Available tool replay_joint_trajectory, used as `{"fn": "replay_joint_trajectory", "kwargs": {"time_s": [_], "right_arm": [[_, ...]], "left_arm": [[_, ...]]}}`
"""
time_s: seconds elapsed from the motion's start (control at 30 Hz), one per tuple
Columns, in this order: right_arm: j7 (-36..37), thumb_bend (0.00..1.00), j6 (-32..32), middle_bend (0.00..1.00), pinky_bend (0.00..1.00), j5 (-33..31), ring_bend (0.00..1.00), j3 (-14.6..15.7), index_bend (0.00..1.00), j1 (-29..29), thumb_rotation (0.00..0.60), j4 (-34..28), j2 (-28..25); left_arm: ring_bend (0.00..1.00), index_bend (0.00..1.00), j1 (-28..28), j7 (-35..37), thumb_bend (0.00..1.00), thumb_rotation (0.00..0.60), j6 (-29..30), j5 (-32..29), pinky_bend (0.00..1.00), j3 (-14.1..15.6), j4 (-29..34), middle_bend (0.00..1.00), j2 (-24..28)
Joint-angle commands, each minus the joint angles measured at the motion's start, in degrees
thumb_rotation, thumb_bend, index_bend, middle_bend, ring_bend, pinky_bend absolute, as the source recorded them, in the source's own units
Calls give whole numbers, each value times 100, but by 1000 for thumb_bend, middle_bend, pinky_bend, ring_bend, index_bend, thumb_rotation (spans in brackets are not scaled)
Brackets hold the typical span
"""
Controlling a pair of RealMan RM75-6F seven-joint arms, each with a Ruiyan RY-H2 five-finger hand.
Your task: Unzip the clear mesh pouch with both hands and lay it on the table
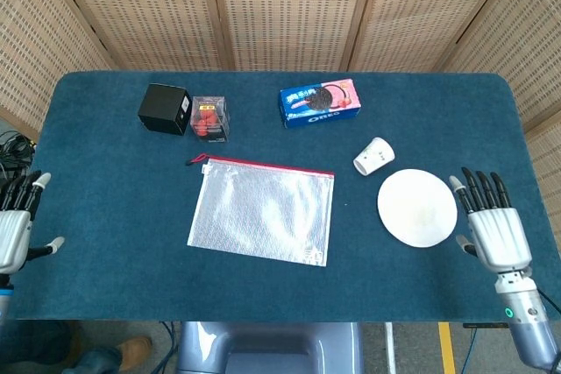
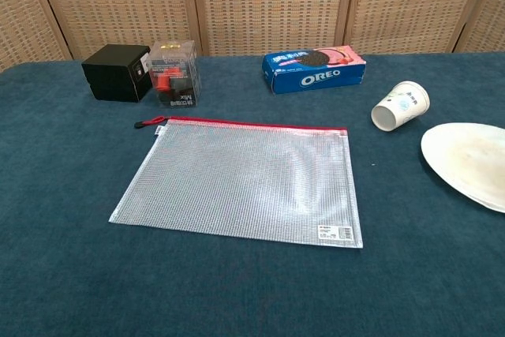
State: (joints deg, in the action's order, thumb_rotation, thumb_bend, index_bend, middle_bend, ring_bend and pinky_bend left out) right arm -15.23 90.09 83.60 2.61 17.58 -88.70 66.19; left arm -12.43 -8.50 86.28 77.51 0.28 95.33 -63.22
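The mesh pouch (image 1: 261, 215) lies flat on the table (image 1: 105, 216), its red zipper edge facing the far side. Both the left hand (image 1: 15, 229) and right hand (image 1: 493, 228) sit out at the table's edges, fingers spread and holding nothing.

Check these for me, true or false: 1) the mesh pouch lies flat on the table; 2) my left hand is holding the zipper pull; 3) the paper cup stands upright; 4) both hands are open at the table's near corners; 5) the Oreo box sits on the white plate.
1) True: the mesh pouch lies flat on the table.
2) False: the left hand is far from the zipper pull, holding nothing.
3) False: the paper cup lies on its side.
4) True: the right hand is open too.
5) False: the Oreo box rests on the table, apart from the white plate.
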Motion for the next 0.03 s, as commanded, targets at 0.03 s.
{"fn": "replay_joint_trajectory", "kwargs": {"time_s": [0.03], "right_arm": [[261, 0, 416, 0, 0, 372, 0, 200, 0, -411, 600, 159, -94]], "left_arm": [[0, 0, 257, -33, 0, 600, 306, 286, 0, 147, -69, 0, -72]]}}
